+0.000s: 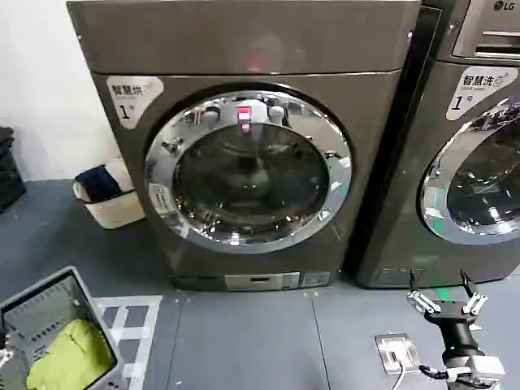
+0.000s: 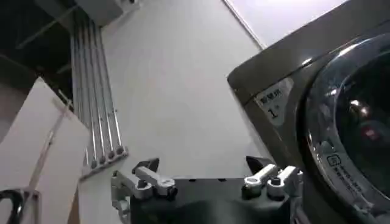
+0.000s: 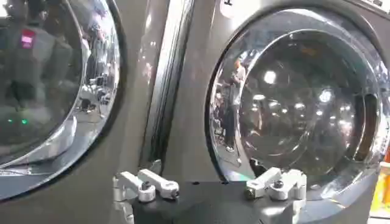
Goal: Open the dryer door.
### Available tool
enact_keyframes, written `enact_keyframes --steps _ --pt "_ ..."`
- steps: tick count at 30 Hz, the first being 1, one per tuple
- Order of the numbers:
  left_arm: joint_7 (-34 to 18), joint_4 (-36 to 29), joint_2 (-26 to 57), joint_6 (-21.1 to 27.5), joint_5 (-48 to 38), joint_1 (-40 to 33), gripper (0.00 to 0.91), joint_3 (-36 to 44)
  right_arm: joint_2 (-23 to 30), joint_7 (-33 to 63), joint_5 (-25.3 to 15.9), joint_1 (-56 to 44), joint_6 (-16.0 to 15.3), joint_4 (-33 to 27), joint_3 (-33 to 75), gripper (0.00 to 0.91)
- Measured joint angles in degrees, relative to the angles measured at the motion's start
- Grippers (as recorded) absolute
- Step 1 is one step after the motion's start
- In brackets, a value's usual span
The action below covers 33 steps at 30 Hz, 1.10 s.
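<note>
Dryer door (image 1: 248, 171) shut, centred on the far machine marked "1". Right end effector (image 1: 448, 302) low, near right, fingers spread wide, well apart from it. Approach step, seemingly; next needs reaching the chrome rim's edge. Left end effector (image 2: 207, 182) wide open, parked.

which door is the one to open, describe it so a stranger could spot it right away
Find the grey-bronze machine that stands in the middle of the head view, with a "1" label at its upper left corner. The dryer door is the round chrome-rimmed porthole with dark glass on its front. The similar door to its right belongs to the machine bearing the LG logo.
</note>
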Motion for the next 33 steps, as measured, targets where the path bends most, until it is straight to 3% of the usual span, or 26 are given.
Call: enact_keyframes --steps 18,33 --pt "0.2 0.0 0.1 0.0 1.0 -0.3 0.907 0.8 -6.6 -7.5 2.4 3.5 -1.3 0.2 -4.9 0.907" --pt "0.4 -0.4 0.0 0.0 1.6 -0.2 0.907 1.3 -21.0 -10.1 14.7 13.0 -5.2 1.3 -16.7 0.907"
